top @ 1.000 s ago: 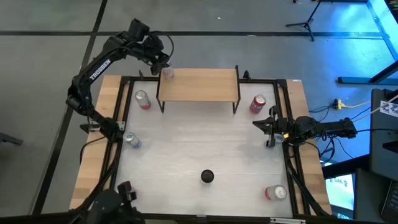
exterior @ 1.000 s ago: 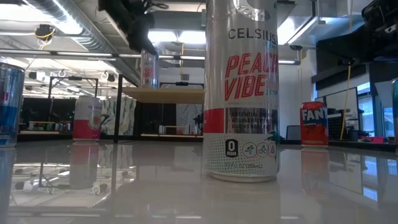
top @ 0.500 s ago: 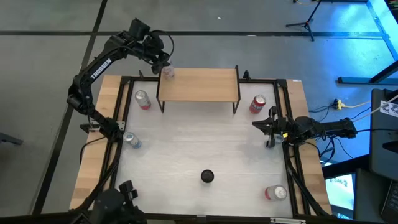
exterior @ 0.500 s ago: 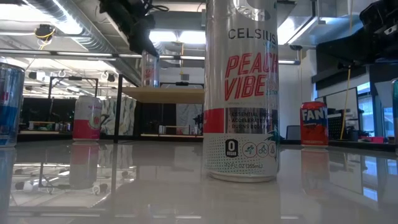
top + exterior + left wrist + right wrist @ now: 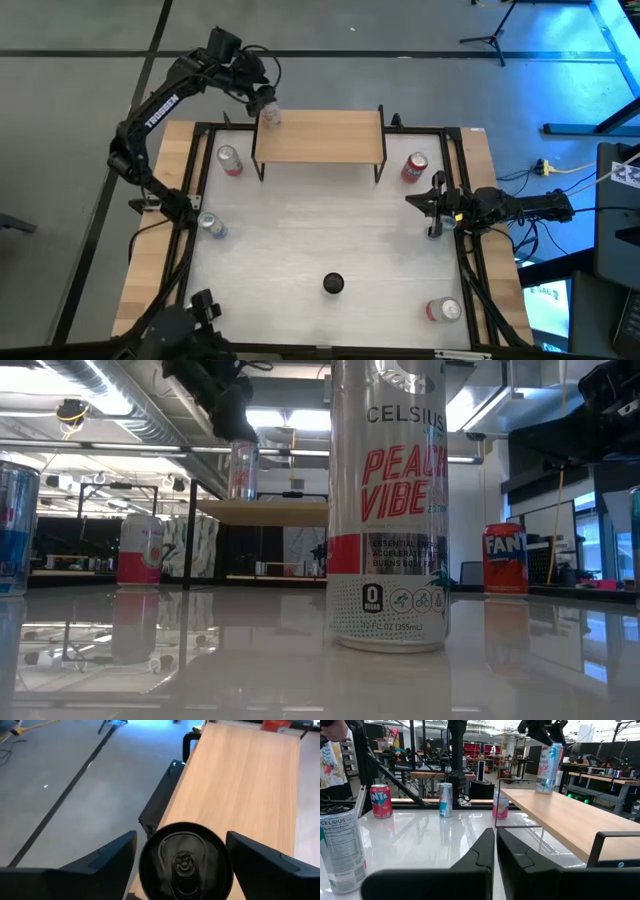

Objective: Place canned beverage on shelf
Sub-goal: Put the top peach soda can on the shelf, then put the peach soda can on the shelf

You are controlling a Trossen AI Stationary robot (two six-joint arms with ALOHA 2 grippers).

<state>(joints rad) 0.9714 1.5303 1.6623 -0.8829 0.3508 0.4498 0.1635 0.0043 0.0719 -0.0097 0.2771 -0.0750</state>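
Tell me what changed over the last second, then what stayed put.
The left gripper has spread its jaws away from the can standing on the shelf, at its left end, and has lifted slightly in the low view. The can has not moved. The right gripper, shut, waits at the table's right edge; the other cans are unmoved.

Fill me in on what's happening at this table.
The left gripper is above a tall can standing upright at one end of the wooden shelf. Its fingers are spread on both sides of the can's top with gaps showing, so the can looks released. The right gripper waits shut at the table's right edge. Seven more cans are on the table, among them a red can by the shelf.
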